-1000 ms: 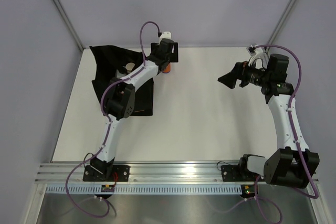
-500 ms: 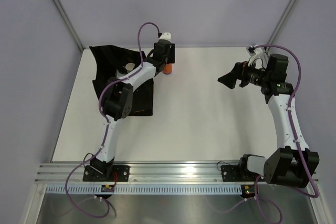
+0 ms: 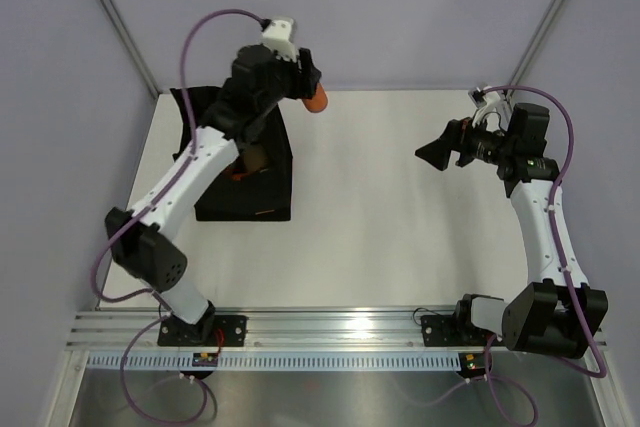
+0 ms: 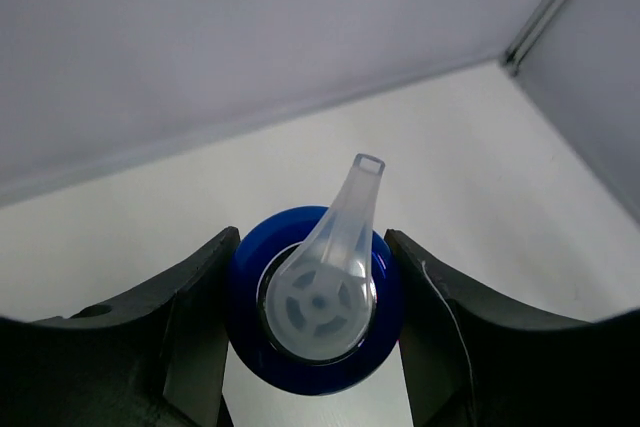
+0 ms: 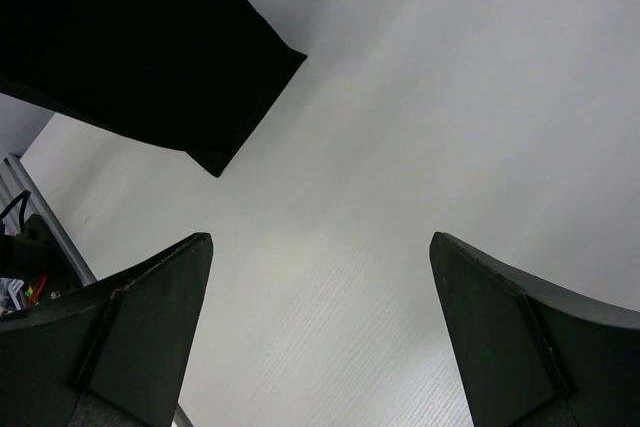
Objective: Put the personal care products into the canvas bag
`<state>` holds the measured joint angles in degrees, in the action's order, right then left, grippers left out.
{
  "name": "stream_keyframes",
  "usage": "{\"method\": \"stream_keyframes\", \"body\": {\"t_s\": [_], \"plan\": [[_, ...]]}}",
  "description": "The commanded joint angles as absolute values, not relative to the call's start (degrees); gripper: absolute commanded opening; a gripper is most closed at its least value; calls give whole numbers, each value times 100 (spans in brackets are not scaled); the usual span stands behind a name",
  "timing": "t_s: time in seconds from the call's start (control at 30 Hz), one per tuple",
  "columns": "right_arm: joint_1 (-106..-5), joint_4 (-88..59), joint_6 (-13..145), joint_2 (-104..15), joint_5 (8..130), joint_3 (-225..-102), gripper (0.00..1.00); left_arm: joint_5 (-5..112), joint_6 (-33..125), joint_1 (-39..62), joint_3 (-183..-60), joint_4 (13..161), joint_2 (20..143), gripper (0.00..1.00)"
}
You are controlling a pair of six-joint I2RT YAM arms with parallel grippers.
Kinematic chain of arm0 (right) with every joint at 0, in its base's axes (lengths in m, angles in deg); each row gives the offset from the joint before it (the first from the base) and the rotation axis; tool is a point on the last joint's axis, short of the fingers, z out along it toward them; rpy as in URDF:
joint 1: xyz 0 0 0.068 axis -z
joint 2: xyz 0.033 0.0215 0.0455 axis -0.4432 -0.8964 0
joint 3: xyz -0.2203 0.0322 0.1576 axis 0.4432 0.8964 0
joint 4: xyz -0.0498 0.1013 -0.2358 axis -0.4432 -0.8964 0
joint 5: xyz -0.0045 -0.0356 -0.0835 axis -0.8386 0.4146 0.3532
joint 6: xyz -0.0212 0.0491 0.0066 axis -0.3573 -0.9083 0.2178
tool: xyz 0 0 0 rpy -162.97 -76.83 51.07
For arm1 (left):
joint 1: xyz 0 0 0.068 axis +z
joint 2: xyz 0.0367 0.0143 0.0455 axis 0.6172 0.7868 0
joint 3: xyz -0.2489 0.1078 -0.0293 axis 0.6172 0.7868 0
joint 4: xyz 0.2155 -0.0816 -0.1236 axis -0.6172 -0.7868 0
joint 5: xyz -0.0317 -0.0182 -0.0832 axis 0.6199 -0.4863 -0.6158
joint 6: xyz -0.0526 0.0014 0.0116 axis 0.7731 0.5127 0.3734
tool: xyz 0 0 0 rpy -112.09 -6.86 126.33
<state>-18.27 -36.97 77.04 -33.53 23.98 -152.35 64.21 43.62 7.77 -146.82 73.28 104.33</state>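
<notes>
My left gripper [image 3: 307, 88] is shut on an orange bottle [image 3: 316, 101] and holds it in the air by the far right corner of the black canvas bag [image 3: 250, 192]. From the left wrist the bottle shows end-on: a blue collar with a translucent white nozzle [image 4: 318, 297], squeezed between both fingers of the left gripper [image 4: 312, 243]. A brownish bottle [image 3: 254, 159] lies in the bag's mouth. My right gripper [image 3: 432, 154] hovers open at the right. The right wrist view shows that right gripper [image 5: 320, 247] with nothing between its fingers, the bag [image 5: 130, 47] beyond.
The white table [image 3: 400, 237] ends at grey walls behind and on both sides. A metal rail [image 3: 330, 325] with the arm bases runs along the near edge. The bag's near side carries a small tan label [image 3: 266, 213].
My left gripper closed on the orange bottle and lifted it off the table, and the arm swung up and left above the bag. The right arm stayed still.
</notes>
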Motion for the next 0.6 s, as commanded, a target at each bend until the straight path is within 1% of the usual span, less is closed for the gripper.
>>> {"method": "stream_keyframes", "body": {"t_s": [0.0,0.07,0.1,0.17,0.2,0.27,0.3,0.43,0.5,0.57], "plan": [[-1778,-3706,7850,-3242,2433,-15213,99,6021,4579,1227,-14862,7578,9341,0],[-1752,-3706,7859,-3242,2433,-15205,100,6144,4317,1271,-14897,7244,8964,0],[-1717,-3706,7859,-3242,2424,-15205,100,6675,4159,1280,-14914,7122,8866,0],[-1690,-3706,7850,-3242,2407,-15196,100,7109,3640,1271,-15011,6700,8603,0],[-1681,-3715,7850,-3260,2389,-15196,99,7529,3465,1271,-15063,6577,8514,0],[-1646,-3698,7850,-3260,2363,-15187,99,7813,2885,1271,-15012,6453,8338,0],[-1646,-3698,7841,-3268,2345,-15187,100,8224,2691,1271,-14968,6435,8198,0],[-1611,-3706,7841,-3304,2328,-15187,99,8860,1927,1411,-14565,6181,8144,0],[-1559,-3715,7841,-3304,2310,-15187,100,9079,1820,1552,-14336,6127,8205,0],[-1462,-3733,7833,-3295,2275,-15187,99,9255,1714,1614,-13826,6328,8197,0]]}}
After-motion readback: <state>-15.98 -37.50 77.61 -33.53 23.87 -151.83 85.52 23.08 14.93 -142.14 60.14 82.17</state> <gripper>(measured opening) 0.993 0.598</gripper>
